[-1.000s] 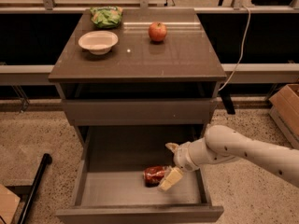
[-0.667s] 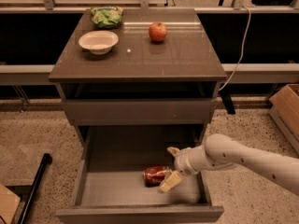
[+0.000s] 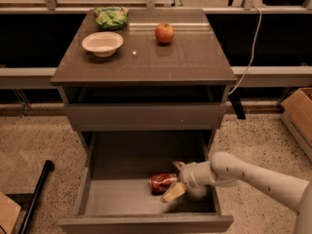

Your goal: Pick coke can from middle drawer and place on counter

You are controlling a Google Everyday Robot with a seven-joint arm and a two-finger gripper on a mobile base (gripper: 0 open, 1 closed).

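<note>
With the pincer (image 3: 173,180) open astride the coke can (image 3: 162,183) lying in the middle drawer (image 3: 112,199), it should close squarely before lifting.

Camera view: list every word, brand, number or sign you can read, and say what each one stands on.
No text here can be read.
The coke can, lying in the middle drawer at the gripper: pale markings, too blurred to read.
The green bag on the counter: print too blurred to read.
The bowl and the apple: no text shows.
</note>
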